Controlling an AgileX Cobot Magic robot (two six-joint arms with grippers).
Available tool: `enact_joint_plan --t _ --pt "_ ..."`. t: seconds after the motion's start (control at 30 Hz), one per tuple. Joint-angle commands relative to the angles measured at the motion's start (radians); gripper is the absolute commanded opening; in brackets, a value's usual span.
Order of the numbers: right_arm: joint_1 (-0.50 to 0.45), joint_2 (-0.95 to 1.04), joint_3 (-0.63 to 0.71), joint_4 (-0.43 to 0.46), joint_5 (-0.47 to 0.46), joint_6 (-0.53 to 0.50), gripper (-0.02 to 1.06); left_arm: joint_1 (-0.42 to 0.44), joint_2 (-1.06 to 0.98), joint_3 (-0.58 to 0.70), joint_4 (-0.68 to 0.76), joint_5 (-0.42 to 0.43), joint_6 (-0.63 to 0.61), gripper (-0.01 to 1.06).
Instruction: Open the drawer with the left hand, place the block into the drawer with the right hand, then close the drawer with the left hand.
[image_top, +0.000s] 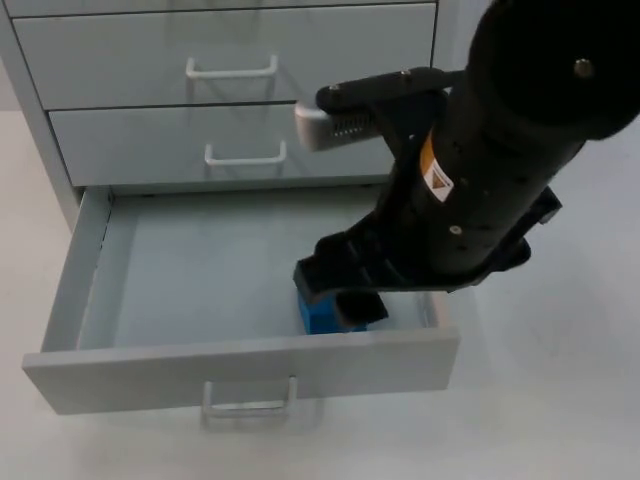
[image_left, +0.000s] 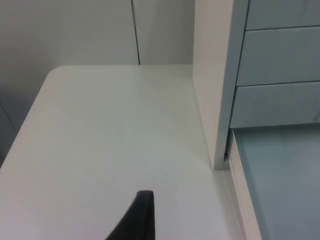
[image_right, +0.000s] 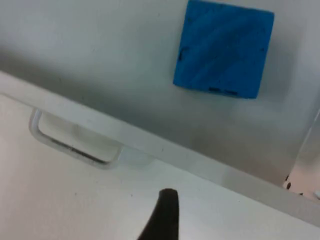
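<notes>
1. Down on the drawer floor lies the blue block (image_right: 224, 50), flat and near the front right corner, just behind the front panel; nothing grips it in the right wrist view.
2. Around it, the bottom drawer (image_top: 95, 290) is pulled well out of the cabinet, so the opening step looks done and the placing step looks done or all but done.
3. Above the block, the right gripper (image_top: 345, 285) hangs low over the drawer's front right part; I cannot tell how far apart its fingers stand, though they seem to hold nothing.
4. Left to do, as I judge it: the right arm must clear the drawer, then the left arm must push the front panel by its handle (image_top: 250, 398) until it shuts.
5. Off to the side, the left gripper (image_left: 137, 215) waits over bare table beside the cabinet's side wall (image_left: 212, 90); its opening cannot be told.
6. Beyond that, the white table top (image_left: 110, 130) runs to a grey partition wall (image_left: 90, 30), and three upper drawers (image_top: 230, 40) stay shut.
</notes>
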Motion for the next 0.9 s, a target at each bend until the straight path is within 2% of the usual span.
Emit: enact_joint_plan --t 0.0,0.13,0.27,0.3,0.43,0.47,0.6,0.63,0.8,0.87 --pt "0.002 -0.014 0.007 -0.005 -0.012 -0.02 0.76 0.002 -0.006 0.004 -0.014 -0.007 0.0 1.05" --pt "-0.026 -0.014 0.007 -0.003 -0.005 -0.06 0.76 0.002 -0.006 0.004 -0.014 -0.002 0.0 1.05" --pt "-0.139 -0.014 0.007 0.018 0.024 -0.09 0.76 0.002 -0.006 0.004 -0.014 -0.002 0.0 1.05" --pt "-0.139 -0.014 0.007 0.018 0.024 -0.09 0.76 0.002 -0.006 0.004 -0.014 -0.002 0.0 1.05" --pt "-0.271 -0.041 0.008 0.074 0.048 -0.172 0.76 0.002 -0.006 0.004 -0.021 -0.002 0.0 1.05" --pt "-0.271 -0.041 0.008 0.074 0.048 -0.172 0.76 0.002 -0.006 0.004 -0.021 -0.002 0.0 1.05" --pt "-0.408 -0.118 0.05 0.074 0.045 -0.181 0.76 0.002 -0.006 0.004 -0.031 -0.003 0.0 1.05" --pt "-0.408 -0.118 0.05 0.074 0.045 -0.181 0.76 0.002 -0.006 0.004 -0.031 -0.003 0.0 1.05" --pt "-0.62 -0.258 0.182 0.078 0.035 -0.21 0.76 -0.005 -0.006 0.004 -0.035 -0.003 0.0 1.05" --pt "-0.64 -0.273 0.195 0.078 0.035 -0.21 0.76 -0.005 -0.006 0.004 -0.035 -0.003 0.0 1.05"
